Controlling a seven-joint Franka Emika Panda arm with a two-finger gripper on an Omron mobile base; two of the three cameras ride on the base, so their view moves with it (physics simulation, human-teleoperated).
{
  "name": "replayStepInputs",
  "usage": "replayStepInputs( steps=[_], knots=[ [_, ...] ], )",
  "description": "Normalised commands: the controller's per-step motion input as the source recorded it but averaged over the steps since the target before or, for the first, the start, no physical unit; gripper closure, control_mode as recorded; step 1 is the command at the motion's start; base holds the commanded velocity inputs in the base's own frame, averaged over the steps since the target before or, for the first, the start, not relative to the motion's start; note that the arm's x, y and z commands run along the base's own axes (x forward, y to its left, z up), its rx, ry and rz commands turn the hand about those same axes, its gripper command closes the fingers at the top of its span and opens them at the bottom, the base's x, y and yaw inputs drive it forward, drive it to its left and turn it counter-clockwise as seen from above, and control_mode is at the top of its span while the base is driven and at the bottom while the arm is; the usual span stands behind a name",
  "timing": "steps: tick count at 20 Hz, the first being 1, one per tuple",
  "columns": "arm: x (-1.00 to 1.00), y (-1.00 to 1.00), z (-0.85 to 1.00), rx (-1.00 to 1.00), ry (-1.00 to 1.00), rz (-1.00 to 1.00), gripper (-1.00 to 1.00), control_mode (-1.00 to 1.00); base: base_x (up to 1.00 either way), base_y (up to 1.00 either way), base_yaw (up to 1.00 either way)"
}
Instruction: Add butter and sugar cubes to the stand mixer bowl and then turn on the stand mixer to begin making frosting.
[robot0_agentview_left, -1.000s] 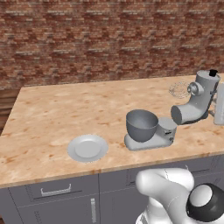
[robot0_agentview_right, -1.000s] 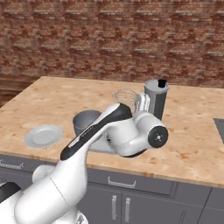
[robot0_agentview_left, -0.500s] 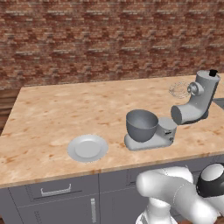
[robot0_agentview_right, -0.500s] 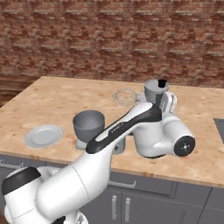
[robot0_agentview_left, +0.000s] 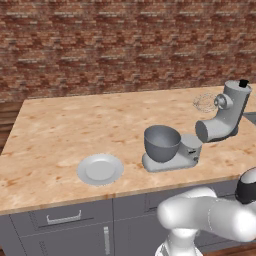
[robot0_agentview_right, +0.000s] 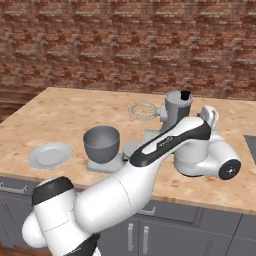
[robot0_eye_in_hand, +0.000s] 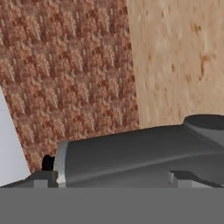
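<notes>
My arm has swung further right over the last second, out past the stand mixer (robot0_agentview_right: 172, 117) and round its far side, so my hand now looks along the mixer's grey head (robot0_eye_in_hand: 140, 159). I take this as going round behind the raised head to push it down. Yet the plate (robot0_agentview_left: 100, 169) looks bare and I see no butter or sugar; the stand mixer bowl (robot0_agentview_left: 161, 142) sits on the mixer's base on the tabletop (robot0_agentview_left: 75, 125). My pincer (robot0_eye_in_hand: 109, 180) stands wide open, its tips either side of the head, gripping nothing.
</notes>
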Motion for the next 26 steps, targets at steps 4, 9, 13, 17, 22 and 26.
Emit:
replayStepInputs(
  steps=[4,9,13,17,22,26],
  knots=[
    [0.66,-0.03,-0.17,0.0,-0.02,0.08,-1.0,-1.0,0.0,0.0,0.0],
    [0.72,-0.07,-0.07,0.0,-0.03,0.09,-1.0,-1.0,0.0,0.0,0.0],
    [0.87,-0.12,-0.07,0.0,-0.01,0.06,-1.0,-1.0,0.0,0.0,0.0],
    [0.79,-0.1,-0.07,0.0,0.0,0.06,-1.0,-1.0,0.0,0.0,0.0],
    [0.39,-0.01,-0.05,0.0,-0.01,0.08,-1.0,-1.0,0.0,0.0,0.0],
    [-0.04,0.08,0.0,0.0,-0.02,0.09,-1.0,-1.0,0.0,0.0,0.0]
  ],
)
